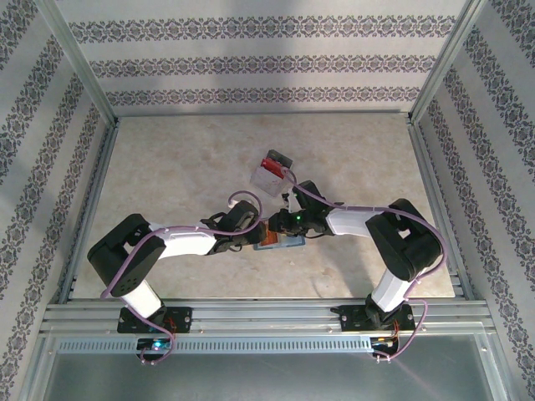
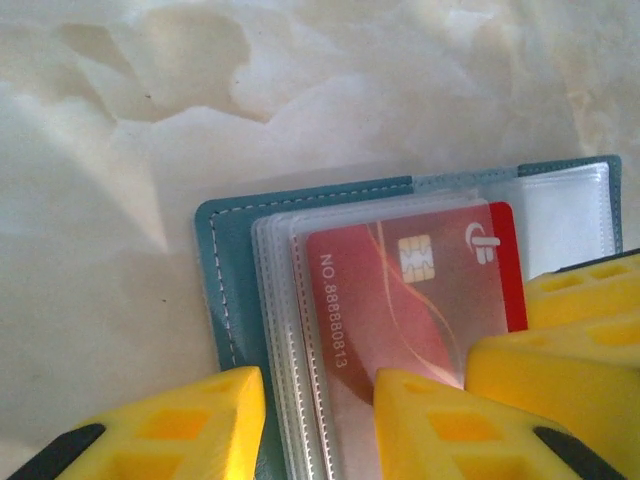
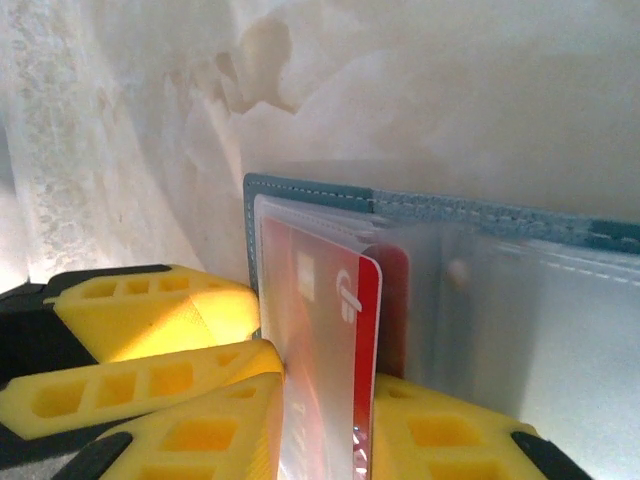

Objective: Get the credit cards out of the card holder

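Card holder (image 2: 222, 290) on bare table (image 2: 120, 200), left fingers (image 2: 160, 425) parted at edge, right fingers (image 3: 450, 440) either side of red card (image 2: 400, 300)

Overhead, both wrists cover most of the card holder (image 1: 284, 243). From the left wrist, yellow pincer fingers (image 2: 450, 425) hide the red card's (image 2: 400, 290) near edge; the holder's bottom is cut off.

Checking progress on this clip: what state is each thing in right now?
card holder: open, lying flat on the table.
red card: mostly inside a clear sleeve, one edge poking out.
left gripper: open, over the holder's near edge.
right gripper: jaws either side of the red card's end; grip unclear.
clear box: on the table beyond the holder, untouched.
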### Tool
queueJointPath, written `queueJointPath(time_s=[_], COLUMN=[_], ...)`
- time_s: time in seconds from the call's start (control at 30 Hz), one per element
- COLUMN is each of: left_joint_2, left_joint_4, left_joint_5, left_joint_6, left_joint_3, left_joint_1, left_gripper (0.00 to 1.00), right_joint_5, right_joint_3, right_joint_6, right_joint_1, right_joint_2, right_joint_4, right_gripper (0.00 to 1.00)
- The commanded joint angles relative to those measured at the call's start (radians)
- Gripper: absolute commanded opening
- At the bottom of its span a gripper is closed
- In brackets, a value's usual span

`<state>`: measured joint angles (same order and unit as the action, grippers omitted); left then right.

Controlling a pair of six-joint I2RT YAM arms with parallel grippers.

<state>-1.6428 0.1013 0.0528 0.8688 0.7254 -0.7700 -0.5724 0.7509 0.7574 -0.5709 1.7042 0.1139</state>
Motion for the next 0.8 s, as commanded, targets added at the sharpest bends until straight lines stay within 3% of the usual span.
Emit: queueJointPath(time_s=[0.0, 0.53, 0.77], left_joint_2=[-0.010, -0.023, -0.019], left_joint_4=[-0.045, -0.051, -0.060], left_joint_5=[-0.010, -0.002, -0.004], left_joint_6=[0.006, 0.012, 0.011], left_joint_3=[-0.014, -0.009, -0.004], left_joint_1=[0.012, 0.014, 0.015], left_gripper=[0.36, 0.35, 0.35], right_joint_5=[-0.040, -0.058, -0.046], right_joint_3=[-0.028, -0.042, -0.055], right_joint_6=[0.003, 0.019, 0.016], right_joint_1=[0.017, 0.029, 0.045], right_joint_2=[-0.036, -0.069, -0.076], right_joint_4=[0.026, 0.040, 0.034], right_gripper=[0.26, 0.22, 0.12])
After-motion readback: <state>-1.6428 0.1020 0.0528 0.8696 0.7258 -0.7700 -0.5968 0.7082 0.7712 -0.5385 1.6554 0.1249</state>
